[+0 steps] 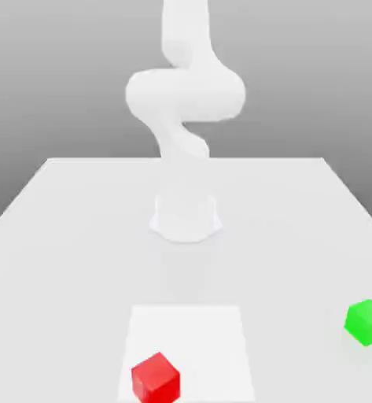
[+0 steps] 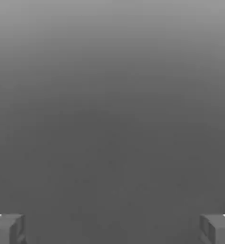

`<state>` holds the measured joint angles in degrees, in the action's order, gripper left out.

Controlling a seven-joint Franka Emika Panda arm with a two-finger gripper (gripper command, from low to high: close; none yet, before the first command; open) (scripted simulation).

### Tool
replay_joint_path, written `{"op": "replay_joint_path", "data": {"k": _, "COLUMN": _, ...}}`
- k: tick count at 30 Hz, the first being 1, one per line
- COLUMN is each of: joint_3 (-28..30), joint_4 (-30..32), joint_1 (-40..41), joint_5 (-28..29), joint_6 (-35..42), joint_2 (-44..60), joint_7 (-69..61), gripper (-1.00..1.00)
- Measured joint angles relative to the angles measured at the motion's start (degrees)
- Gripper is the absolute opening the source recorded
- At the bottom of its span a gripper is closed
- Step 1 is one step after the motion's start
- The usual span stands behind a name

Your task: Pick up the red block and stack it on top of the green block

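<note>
The red block [image 1: 155, 378], a small glossy cube, rests on the table near the front edge, left of the middle in the exterior view. The green block [image 1: 367, 321], a cube of about the same size, sits on the table far to the exterior view's right, well apart from the red one. In the hand view my gripper [image 2: 112, 229] is open, its two grey fingertips [image 2: 7, 228] standing wide apart with nothing between them, in front of a plain grey background. The white arm [image 1: 185, 94] rises from the table's middle and bends upward, far from both blocks.
The arm's round base [image 1: 186, 216] stands at the centre of the pale table [image 1: 63, 236]. A brighter white square patch [image 1: 197, 338] lies flat in front of the base, with the red block on its near left corner. The green block is close to the table's right edge.
</note>
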<state>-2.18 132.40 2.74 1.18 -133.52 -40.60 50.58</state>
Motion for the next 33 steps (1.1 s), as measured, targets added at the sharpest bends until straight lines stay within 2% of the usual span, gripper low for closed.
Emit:
{"op": "replay_joint_path", "data": {"k": 9, "joint_3": -5.76, "joint_4": 2.21, "joint_1": 7.64, "joint_5": 5.59, "joint_6": -6.24, "joint_2": 19.19, "joint_7": 18.18, "gripper": 0.00}}
{"op": "replay_joint_path", "data": {"k": 16, "joint_3": -7.26, "joint_4": 3.91, "joint_1": 10.83, "joint_5": 8.89, "joint_6": -11.03, "joint_2": 33.77, "joint_7": 31.37, "gripper": 0.00}}
{"op": "replay_joint_path", "data": {"k": 21, "joint_3": -6.92, "joint_4": 5.21, "joint_1": 11.86, "joint_5": 8.52, "joint_6": -14.70, "joint_2": 43.77, "joint_7": 38.83, "gripper": 0.00}}
{"op": "replay_joint_path", "data": {"k": 26, "joint_3": -6.92, "joint_4": 6.52, "joint_1": 11.93, "joint_5": 4.69, "joint_6": -18.82, "joint_2": 53.17, "joint_7": 43.60, "gripper": 0.00}}
{"op": "replay_joint_path", "data": {"k": 30, "joint_3": -5.36, "joint_4": 5.61, "joint_1": 10.82, "joint_5": 6.05, "joint_6": -25.02, "joint_2": 61.31, "joint_7": 45.86, "gripper": 0.00}}
{"op": "replay_joint_path", "data": {"k": 31, "joint_3": -4.72, "joint_4": 5.32, "joint_1": 10.29, "joint_5": 6.60, "joint_6": -26.62, "joint_2": 63.27, "joint_7": 46.30, "gripper": -1.00}}
{"op": "replay_joint_path", "data": {"k": 33, "joint_3": -4.72, "joint_4": 5.32, "joint_1": 10.29, "joint_5": 6.60, "joint_6": -26.63, "joint_2": 63.27, "joint_7": 46.30, "gripper": -1.00}}
